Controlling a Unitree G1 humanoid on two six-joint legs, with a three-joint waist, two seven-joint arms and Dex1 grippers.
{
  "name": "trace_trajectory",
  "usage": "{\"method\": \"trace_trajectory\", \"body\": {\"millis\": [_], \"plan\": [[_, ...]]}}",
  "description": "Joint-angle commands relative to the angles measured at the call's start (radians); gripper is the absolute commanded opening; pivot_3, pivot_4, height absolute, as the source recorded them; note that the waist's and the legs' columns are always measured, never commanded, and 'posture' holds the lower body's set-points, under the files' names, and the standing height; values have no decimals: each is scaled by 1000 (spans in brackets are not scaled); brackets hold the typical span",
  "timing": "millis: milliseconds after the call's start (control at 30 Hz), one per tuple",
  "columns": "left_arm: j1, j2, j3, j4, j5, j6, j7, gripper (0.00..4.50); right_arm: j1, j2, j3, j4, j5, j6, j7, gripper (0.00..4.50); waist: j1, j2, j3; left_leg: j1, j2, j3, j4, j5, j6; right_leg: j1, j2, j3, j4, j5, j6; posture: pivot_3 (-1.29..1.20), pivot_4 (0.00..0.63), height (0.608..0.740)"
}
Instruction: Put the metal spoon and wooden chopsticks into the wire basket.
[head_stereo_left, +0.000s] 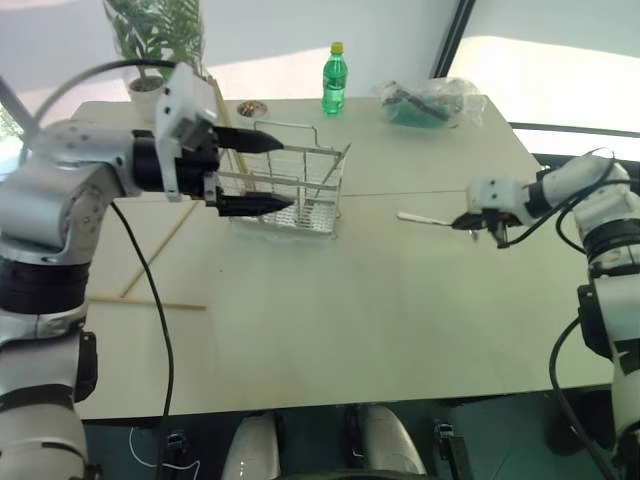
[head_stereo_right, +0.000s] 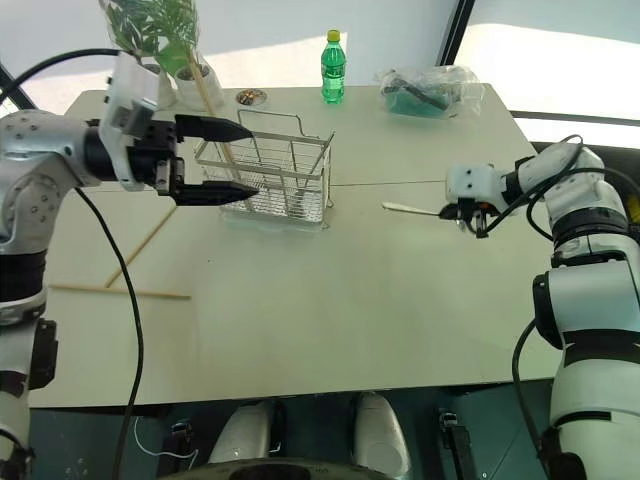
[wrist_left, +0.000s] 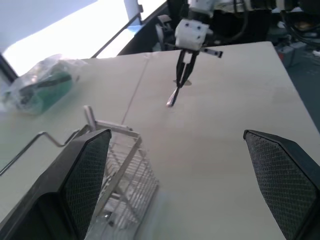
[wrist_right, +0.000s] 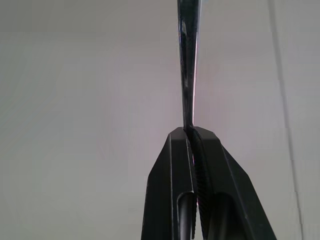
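The wire basket stands on the table left of centre. My left gripper is open, its fingers spread one above the other along the basket's left side, holding nothing. Out over the table's right part, my right gripper is shut on the thin shank of the metal spoon, which is lifted off the table with its handle pointing left toward the basket. The left wrist view shows the spoon hanging from that gripper. Two wooden chopsticks lie crossed on the table left of the basket. Another tan stick leans up from the basket's left end.
At the table's far edge are a green bottle, a crumpled clear plastic bag, a potted plant and a small round bowl with brown bits in it. Bare tabletop lies between the basket and my right gripper.
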Motion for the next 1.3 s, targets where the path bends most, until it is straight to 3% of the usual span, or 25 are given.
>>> {"method": "trace_trajectory", "body": {"millis": [33, 200, 367, 467, 633, 767, 1300], "plan": [[6, 28, 96, -29, -27, 13, 53, 4500, 34, -8, -117, -191, 174, 190, 54, 20, 4, 0, 0, 0, 0, 0, 0, 0, 0, 1, 0, 0, 0, 0, 0, 0, 150, 717], [20, 24, 147, -27, -38, 21, 117, 4500, 41, 71, -241, -460, 355, 575, -100, 20, 6, 0, 0, 0, 0, 0, 1, 0, -1, 1, 0, 0, 0, 0, -1, 0, 150, 717], [22, 21, 153, -27, -46, 16, 146, 4500, 13, 189, -312, -644, 479, 794, -297, 20, 6, 0, 0, 0, 0, -1, 1, 0, -1, 0, 0, 0, 0, 0, -1, 0, 150, 717], [26, 16, 152, -24, -46, 16, 163, 4500, -22, 326, -332, -717, 549, 908, -455, 20, 3, 0, 0, -1, 0, 0, 1, 0, -1, -1, 0, 0, 2, 1, -1, 0, 150, 717], [66, 32, 137, -29, -31, -2, 145, 4500, 19, 475, -273, -784, 538, 870, -558, 20, 6, -2, -1, -1, 0, -1, 0, 0, -1, -3, 0, 0, 10, 0, -1, 0, 150, 717], [65, 43, 142, -29, -31, -2, 143, 4500, 75, 532, -206, -779, 498, 800, -569, 20, 8, -5, -2, -2, -1, -2, 1, 0, -1, -2, 0, -1, 9, 0, -1, 0, 150, 717], [63, 89, 165, -43, -61, 18, 151, 4500, 169, 574, -145, -643, 404, 602, -652, 20, 2, -4, -2, -2, -1, -3, 0, 0, -1, -3, 1, 0, 10, 0, -1, 0, 150, 717]]}}
